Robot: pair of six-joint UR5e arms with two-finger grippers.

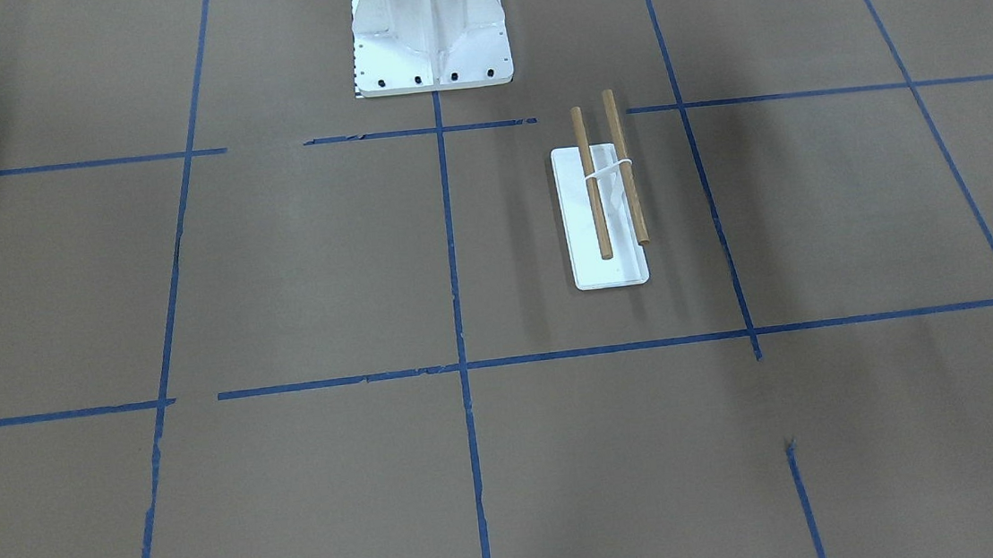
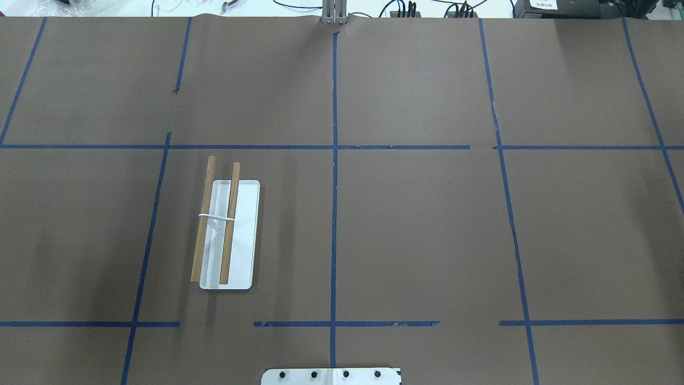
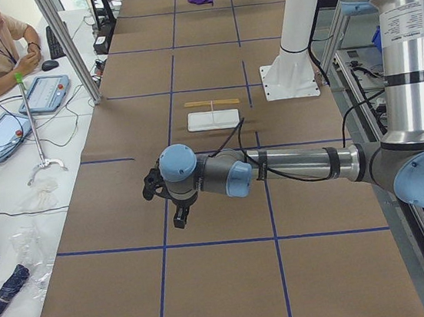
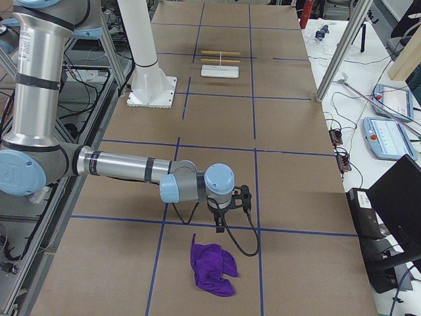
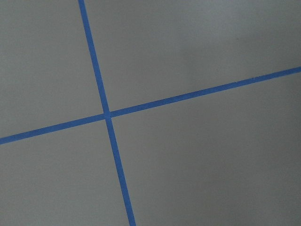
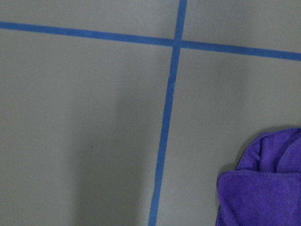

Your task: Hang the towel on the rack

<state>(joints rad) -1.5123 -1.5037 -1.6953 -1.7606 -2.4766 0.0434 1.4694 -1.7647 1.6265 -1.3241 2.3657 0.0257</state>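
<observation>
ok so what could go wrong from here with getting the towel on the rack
The towel lies crumpled in a heap near the right gripper, so a pinch may catch only a fold and it would hang bunched.
The rack stands far off on the robot's left side, so a long carry or handover seems needed, risking a drop.
Its rods overhang the small base plate; dragging cloth over them might shift or tip it.

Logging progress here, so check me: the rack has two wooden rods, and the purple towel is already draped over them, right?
Not quite. The rack does have two wooden rods, but they are bare. The purple towel lies crumpled on the table, well away from the rack, as the exterior right view shows.
</observation>
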